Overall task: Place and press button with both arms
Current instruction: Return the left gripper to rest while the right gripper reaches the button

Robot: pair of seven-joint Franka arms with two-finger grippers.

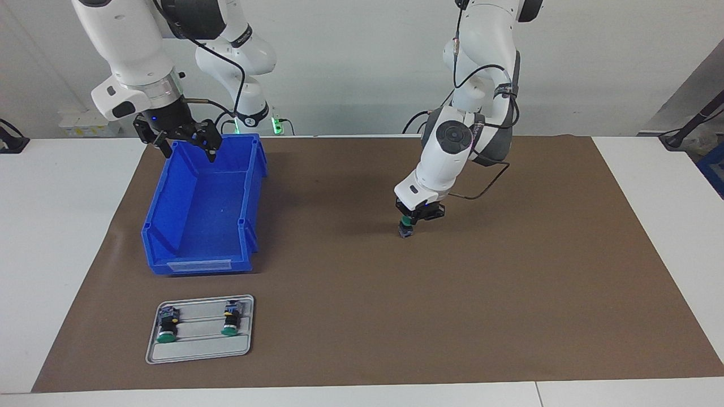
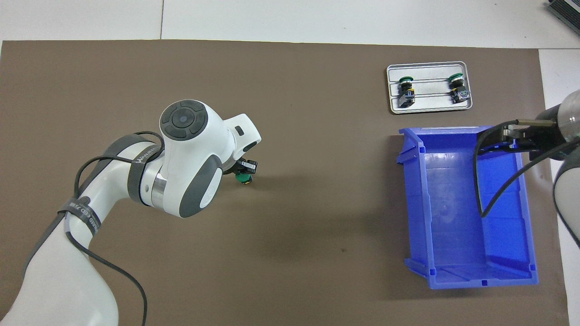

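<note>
Over counter middle, left end effector (image 1: 408, 221) clenched empty beside button (image 1: 405, 229), long axis vertical, cap up. Right end effector (image 1: 186, 146) released, waiting over bin (image 1: 169, 198), well apart; left nearer.

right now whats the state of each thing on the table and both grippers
left gripper: shut, empty, by the button, low over the brown mat
button: standing on mat, green cap up
right gripper: open, over the blue bin
blue bin: upright, nothing seen in it
grey tray: flat on mat
two tray buttons: lying on their sides
</note>
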